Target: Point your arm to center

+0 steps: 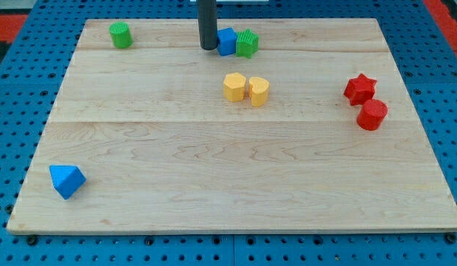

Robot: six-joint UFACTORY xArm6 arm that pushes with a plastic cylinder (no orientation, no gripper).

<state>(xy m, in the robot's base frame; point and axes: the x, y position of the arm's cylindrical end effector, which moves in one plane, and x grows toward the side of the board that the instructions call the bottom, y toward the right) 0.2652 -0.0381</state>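
My tip, the lower end of an upright dark rod, rested on the wooden board near its 12 o'clock edge, well above the centre.

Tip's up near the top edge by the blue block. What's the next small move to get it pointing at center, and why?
Probably draw my tip toward the view's bottom, angled slightly right. It sits near the board's top edge, just left of the blue block, well above center. Going down passes left of the two yellow blocks, likely without nudging them.
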